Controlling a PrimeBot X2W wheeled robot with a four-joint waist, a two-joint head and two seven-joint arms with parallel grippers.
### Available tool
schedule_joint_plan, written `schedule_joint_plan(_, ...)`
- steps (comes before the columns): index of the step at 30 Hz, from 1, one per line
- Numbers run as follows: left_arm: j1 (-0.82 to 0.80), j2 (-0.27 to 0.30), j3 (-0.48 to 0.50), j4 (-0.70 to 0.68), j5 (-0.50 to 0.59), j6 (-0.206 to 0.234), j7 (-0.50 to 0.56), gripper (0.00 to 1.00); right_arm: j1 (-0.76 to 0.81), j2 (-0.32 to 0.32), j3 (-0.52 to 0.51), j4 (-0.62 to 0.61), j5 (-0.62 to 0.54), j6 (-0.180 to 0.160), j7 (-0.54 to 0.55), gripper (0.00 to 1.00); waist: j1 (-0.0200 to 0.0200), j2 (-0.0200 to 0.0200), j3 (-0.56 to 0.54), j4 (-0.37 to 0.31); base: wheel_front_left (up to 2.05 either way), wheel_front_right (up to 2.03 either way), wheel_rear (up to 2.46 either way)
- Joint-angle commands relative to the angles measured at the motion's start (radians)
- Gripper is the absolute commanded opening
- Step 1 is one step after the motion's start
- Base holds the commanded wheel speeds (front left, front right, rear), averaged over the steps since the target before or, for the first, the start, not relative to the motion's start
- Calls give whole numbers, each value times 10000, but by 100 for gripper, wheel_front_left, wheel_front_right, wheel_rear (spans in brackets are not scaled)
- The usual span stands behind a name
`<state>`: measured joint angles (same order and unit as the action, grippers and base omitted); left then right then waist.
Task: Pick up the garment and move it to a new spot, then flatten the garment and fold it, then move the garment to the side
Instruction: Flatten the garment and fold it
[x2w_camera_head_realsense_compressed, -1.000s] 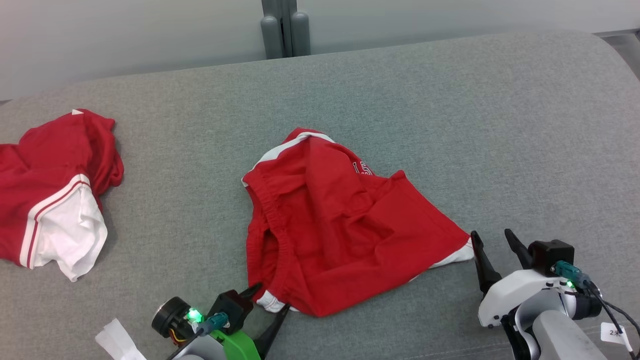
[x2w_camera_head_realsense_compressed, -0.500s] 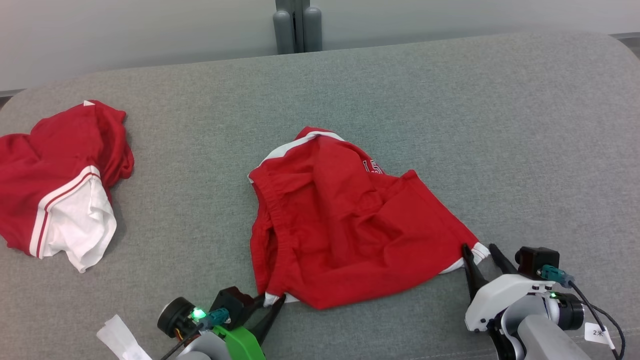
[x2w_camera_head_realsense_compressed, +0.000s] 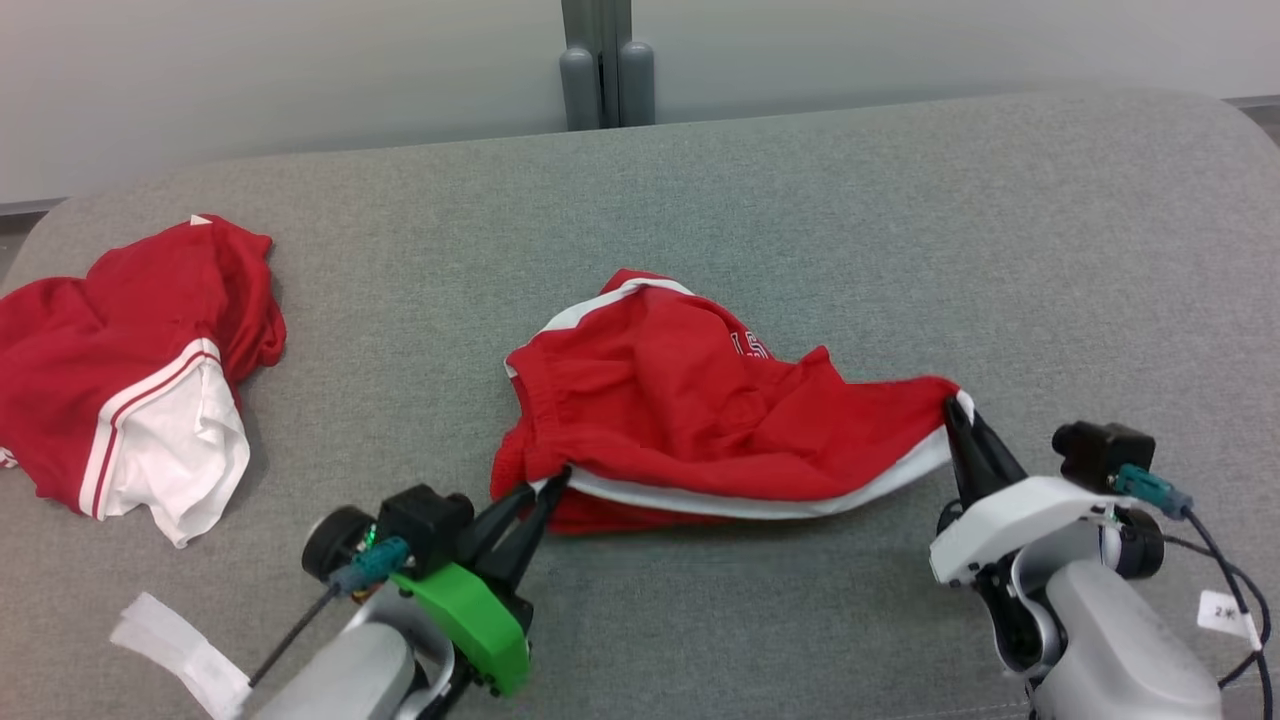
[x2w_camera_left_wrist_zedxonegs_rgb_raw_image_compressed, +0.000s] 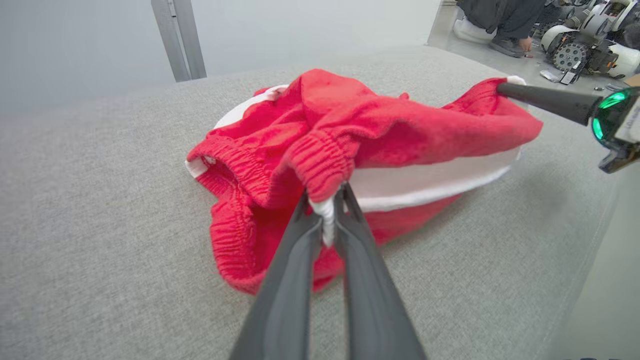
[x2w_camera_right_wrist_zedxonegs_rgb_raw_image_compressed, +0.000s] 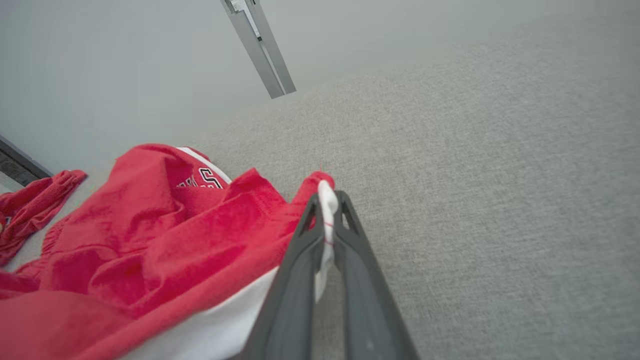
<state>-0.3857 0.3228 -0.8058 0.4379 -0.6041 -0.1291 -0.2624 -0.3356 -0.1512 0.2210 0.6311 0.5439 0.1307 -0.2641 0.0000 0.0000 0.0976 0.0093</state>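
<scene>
**Garment (x2w_camera_head_realsense_compressed: 700, 420) pinched at two corners, near edge strung between them**

Nearest, at the lower left of the head view, the left gripper (x2w_camera_head_realsense_compressed: 553, 480) has its jaws closed on a white corner of the garment, just beside the gathered elastic band. In the left wrist view that white cloth sits squeezed between the two dark fingers (x2w_camera_left_wrist_zedxonegs_rgb_raw_image_compressed: 292, 265).

At the lower right, the right gripper (x2w_camera_head_realsense_compressed: 952, 408) is clamped on the opposite corner. Its wrist view shows a white fold with a red stitch caught between the tips.

The garment is a pair of red shorts with a white band and some white lettering on the upper fold. It lies at mid-frame. Its near edge, with the white band along it, spans from one gripper to the other and is held clear of the grey padded surface (x2w_camera_head_realsense_compressed: 900, 250). The rest sags behind and rests there, bunched.

A white paper strip (x2w_camera_head_realsense_compressed: 175, 650) lies at the lower left corner, beside the left arm.

A second red-and-white garment (x2w_camera_head_realsense_compressed: 130, 400) lies crumpled at the left edge, well apart from the first.

Farthest, a grey post (x2w_camera_head_realsense_compressed: 600, 70) stands at top centre behind the surface, against a pale wall.

In the upper right of the left wrist view a person (x2w_camera_left_wrist_zedxonegs_rgb_raw_image_compressed: 500, 20) in dark clothing is low on the floor. Beside them is what may be robot hardware (x2w_camera_left_wrist_zedxonegs_rgb_raw_image_compressed: 575, 45), too small to tell.
</scene>
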Motion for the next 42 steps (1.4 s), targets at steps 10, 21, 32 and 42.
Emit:
schedule_joint_plan(10,-3762,421,307,-1240,-1455,-30,1136,0,-3333,-533,75,-42,1276,3,437,0,0,0,888,87,0,0,0)
schedule_joint_plan(21,-9446,-221,711,1229,-3516,-30,1658,0,-9452,-199,-965,2392,1838,3,1350,0,0,0,2651,-333,0,0,0)
schedule_joint_plan(32,-12026,-273,-61,2388,-4280,-30,850,0,-12322,133,-794,3783,1639,3,812,0,0,0,3299,-628,0,0,0)
schedule_joint_plan(42,-9203,198,-830,1981,-4897,-30,22,0,-9477,24,128,3169,2381,1,205,0,0,0,3094,-614,0,0,0)
